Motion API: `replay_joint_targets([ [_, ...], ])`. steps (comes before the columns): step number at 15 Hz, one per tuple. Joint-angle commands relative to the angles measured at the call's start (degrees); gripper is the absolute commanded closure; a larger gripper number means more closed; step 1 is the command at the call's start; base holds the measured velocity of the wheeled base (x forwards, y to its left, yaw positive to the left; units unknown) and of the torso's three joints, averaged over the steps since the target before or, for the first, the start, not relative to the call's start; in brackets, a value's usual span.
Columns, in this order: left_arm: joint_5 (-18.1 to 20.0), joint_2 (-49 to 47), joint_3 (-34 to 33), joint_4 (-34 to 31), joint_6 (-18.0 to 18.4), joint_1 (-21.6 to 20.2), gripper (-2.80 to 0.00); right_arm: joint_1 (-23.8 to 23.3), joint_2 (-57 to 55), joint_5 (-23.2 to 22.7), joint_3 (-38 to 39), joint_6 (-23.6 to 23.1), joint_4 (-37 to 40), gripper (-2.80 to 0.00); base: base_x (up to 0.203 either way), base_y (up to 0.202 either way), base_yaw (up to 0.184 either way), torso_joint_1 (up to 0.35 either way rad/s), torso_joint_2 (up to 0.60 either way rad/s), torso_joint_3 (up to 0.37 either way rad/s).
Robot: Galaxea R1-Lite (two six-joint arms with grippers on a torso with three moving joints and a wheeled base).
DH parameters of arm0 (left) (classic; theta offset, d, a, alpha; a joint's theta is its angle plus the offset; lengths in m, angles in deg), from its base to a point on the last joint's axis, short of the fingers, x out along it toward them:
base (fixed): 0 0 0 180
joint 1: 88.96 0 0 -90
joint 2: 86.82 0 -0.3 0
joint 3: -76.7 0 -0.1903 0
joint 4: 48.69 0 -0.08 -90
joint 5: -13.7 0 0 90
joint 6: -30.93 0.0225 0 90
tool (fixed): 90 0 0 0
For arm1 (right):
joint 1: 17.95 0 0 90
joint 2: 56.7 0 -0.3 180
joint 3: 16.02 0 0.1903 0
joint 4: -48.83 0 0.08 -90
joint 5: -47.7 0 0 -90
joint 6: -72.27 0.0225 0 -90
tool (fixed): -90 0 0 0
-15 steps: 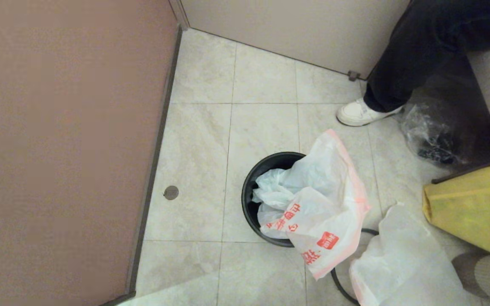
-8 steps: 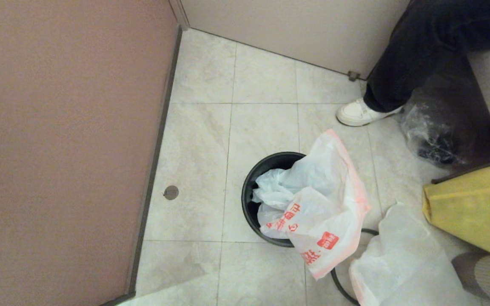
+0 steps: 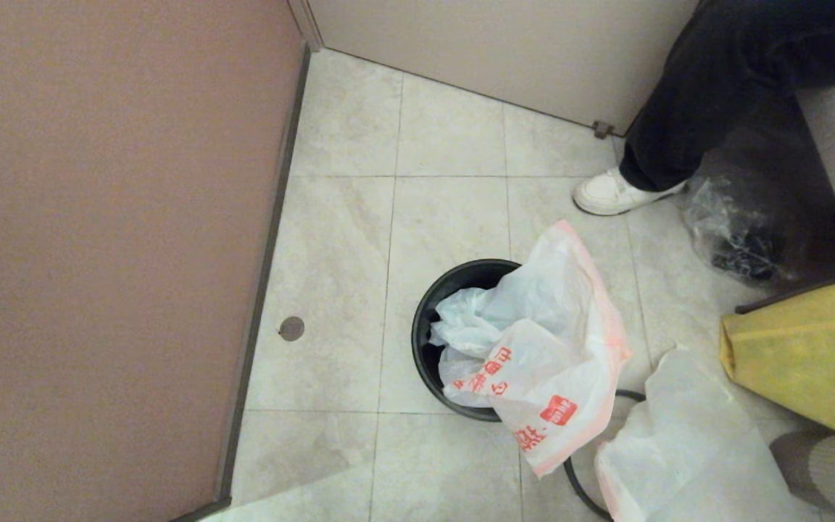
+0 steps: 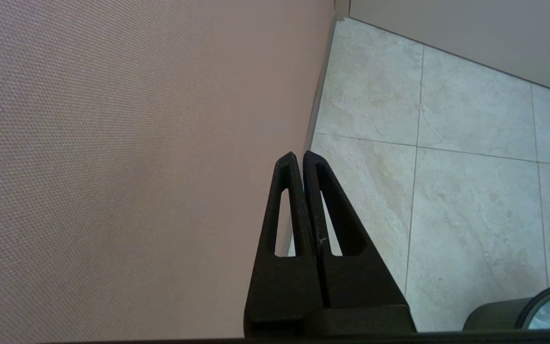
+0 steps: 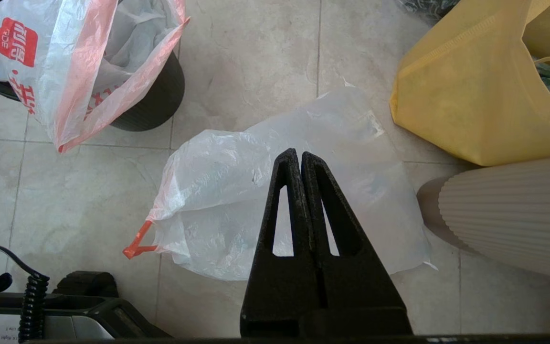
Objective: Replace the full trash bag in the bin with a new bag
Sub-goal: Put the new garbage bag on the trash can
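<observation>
The black bin (image 3: 428, 326) stands on the tiled floor. The full trash bag (image 3: 548, 348), thin and white with red characters and a red logo, is in it and hangs over its right side. The new bag (image 3: 678, 449) lies on the floor right of the bin, its orange drawstring showing in the right wrist view. A dark ring (image 3: 575, 475) lies partly under it. Neither gripper shows in the head view. My right gripper (image 5: 296, 152) hangs shut and empty above the new bag (image 5: 217, 191), near the bin (image 5: 155, 100) and the full trash bag (image 5: 74, 62). My left gripper (image 4: 299, 154) is shut and empty beside the brown wall, away from the bin (image 4: 504, 313).
A brown partition wall (image 3: 98, 254) runs along the left. A person's leg and white shoe (image 3: 609, 192) stand at the back right, next to a clear bag with dark lumps (image 3: 736, 232). A yellow bag (image 3: 809, 355) and a ribbed grey cylinder (image 5: 518, 210) sit at the right.
</observation>
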Motion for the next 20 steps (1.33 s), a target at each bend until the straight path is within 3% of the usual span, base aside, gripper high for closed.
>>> replay_joint_targets([
  [1,-0.1,0.6,-0.7,0.0,-0.2,0.1,0.0,0.0,-0.1,0.0,0.0,-0.1,0.0,0.0,0.0,0.0,0.0,0.0,0.0,0.0],
  [5,0.1,4.1,-5.3,0.1,-0.7,0.0,0.0,0.0,-0.1,0.0,0.0,0.0,0.0,0.0,0.0,0.0,0.0,0.0,0.0,0.0],
  [9,0.2,2.8,-5.1,0.2,-0.3,0.1,0.0,0.0,-0.1,0.0,0.0,-0.1,0.0,0.0,0.0,0.0,0.0,0.0,0.0,0.0],
  [12,1.2,1.8,-8.0,1.1,0.4,3.3,0.0,0.1,-0.1,0.0,0.0,-0.1,0.0,0.0,0.0,0.0,0.0,0.0,0.0,0.0],
  [13,0.7,1.8,-9.5,3.7,3.1,5.2,0.0,0.0,-0.1,0.0,0.0,0.0,0.0,0.0,0.0,0.0,0.0,0.0,0.0,0.0],
  [15,0.3,1.6,-14.6,11.9,12.8,5.5,0.0,0.0,-0.1,0.0,0.0,0.0,0.0,0.0,0.0,0.0,0.0,0.0,0.0,0.0],
  [16,1.1,0.7,-16.4,15.2,14.8,5.3,0.0,0.0,-0.1,0.0,0.0,0.0,0.0,0.0,0.0,0.0,0.0,0.0,0.0,0.0],
  [18,7.6,-1.0,-18.6,15.9,15.9,4.6,0.0,0.0,-0.1,0.0,0.0,0.0,0.0,0.0,0.0,0.0,0.0,0.0,0.0,0.0],
  [20,11.9,-0.8,-21.7,15.4,19.6,4.2,0.0,0.1,-0.1,0.0,0.0,0.0,0.0,0.0,0.0,0.0,0.0,0.0,0.0,0.0],
])
